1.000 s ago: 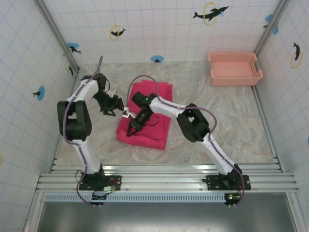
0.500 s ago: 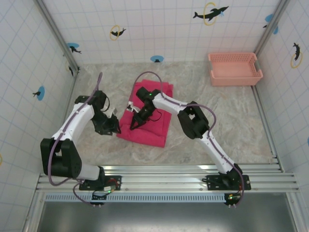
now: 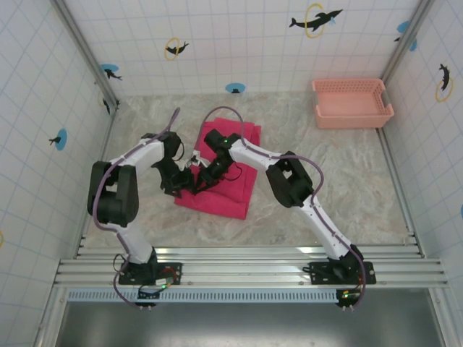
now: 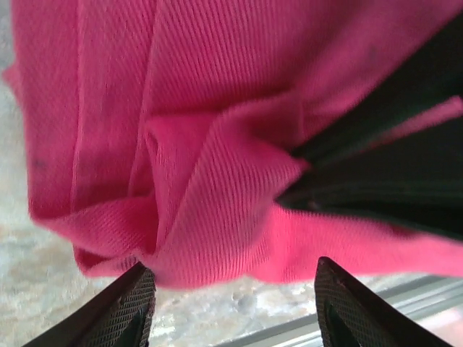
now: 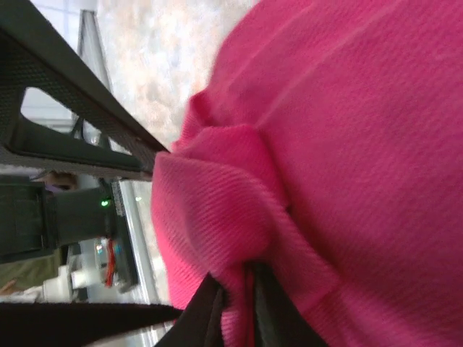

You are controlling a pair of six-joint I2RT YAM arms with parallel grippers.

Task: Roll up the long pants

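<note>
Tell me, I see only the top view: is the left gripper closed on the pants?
Observer: No. In the left wrist view the left gripper is open, its tips wide apart, with a bunched fold of the pants just beyond them.
Operator: And the right one?
Observer: In its own wrist view the right gripper pinches a thin ridge of the cloth.
Operator: Are the two grippers close together?
Observer: Yes. In the left wrist view the right gripper's fingers grip the cloth right beside that same fold.

Long pants (image 4: 217, 144) matt twill cloth; fingers (image 4: 126, 309) textured plastic
</note>
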